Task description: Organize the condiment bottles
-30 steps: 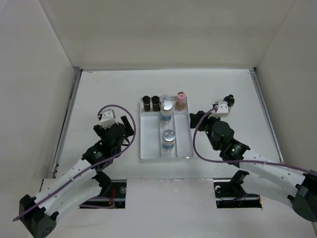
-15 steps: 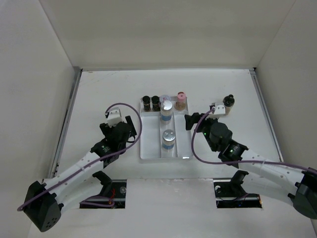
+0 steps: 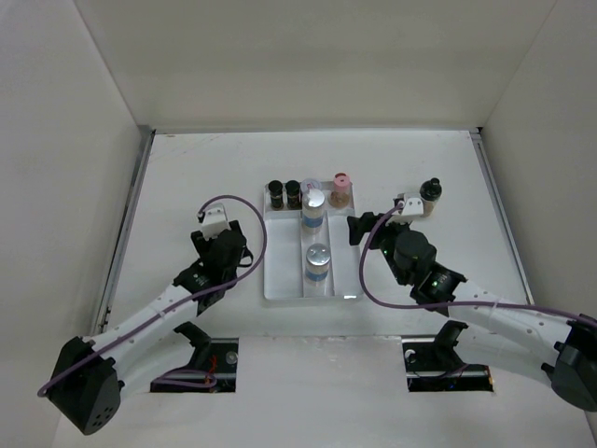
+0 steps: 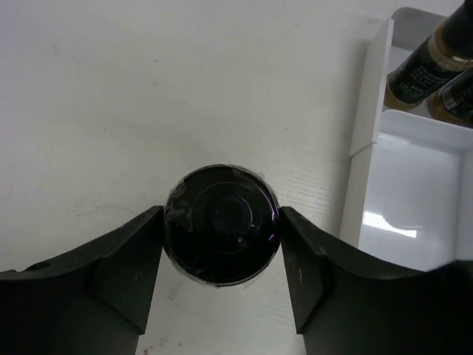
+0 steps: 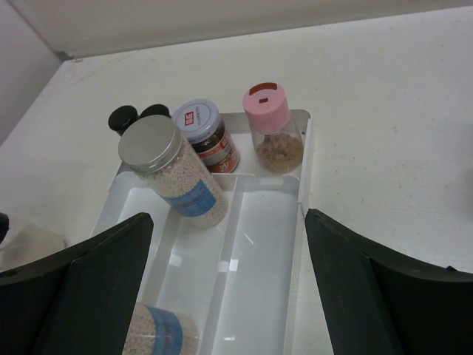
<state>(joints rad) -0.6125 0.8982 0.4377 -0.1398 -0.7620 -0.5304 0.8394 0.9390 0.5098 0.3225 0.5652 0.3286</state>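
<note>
Tray wall (image 4: 367,126) just R of black-capped bottle (image 4: 220,222).

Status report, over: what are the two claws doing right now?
Left gripper closed on black-capped bottle, beside tray. Right gripper open, empty, facing tray. Nothing blocking.

table (image 3: 187,168): white, matte | walls (image 3: 308,65): plain white, three sides | light: even

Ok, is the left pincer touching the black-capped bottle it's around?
Touching: left wrist view shows the left pincer against both sides of the black-capped bottle, no gap.
</note>
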